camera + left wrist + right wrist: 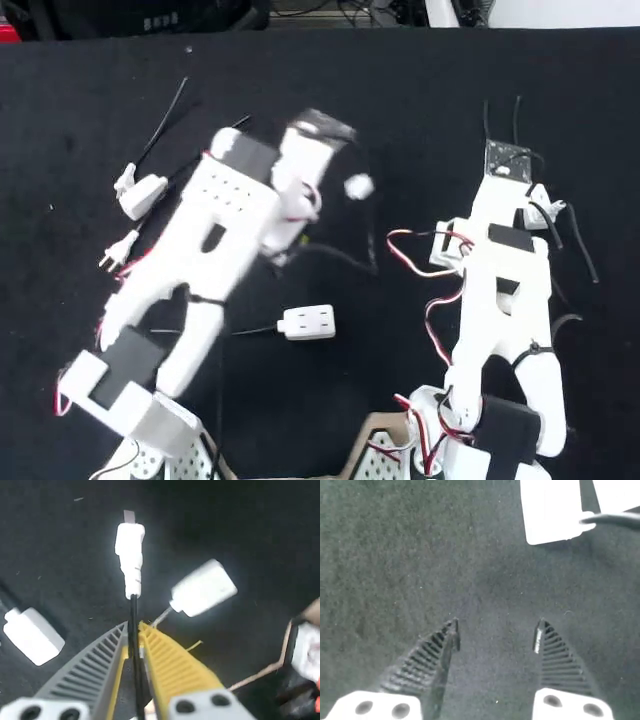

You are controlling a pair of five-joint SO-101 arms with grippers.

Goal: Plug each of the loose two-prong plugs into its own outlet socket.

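Note:
My left gripper (133, 628) is shut on the black cord of a white two-prong plug (130, 555). The plug sticks out beyond the fingertips with its prongs pointing away, above the black mat. Beside it lies a white socket block (204, 589), and another white block (33, 635) lies further off. In the high view the left arm reaches to the upper middle, near a white plug (358, 186). A white outlet socket (308, 321) on a cord lies mid-table. A loose two-prong plug (118, 251) lies at the left. My right gripper (495, 630) is open over bare mat, with a white block (551, 511) ahead of it.
A white adapter (140, 194) with a thin black cord lies at the far left. A small white piece (552, 208) with a cord lies beside the right arm (505, 270). Red and white servo wires (425, 250) loop between the arms.

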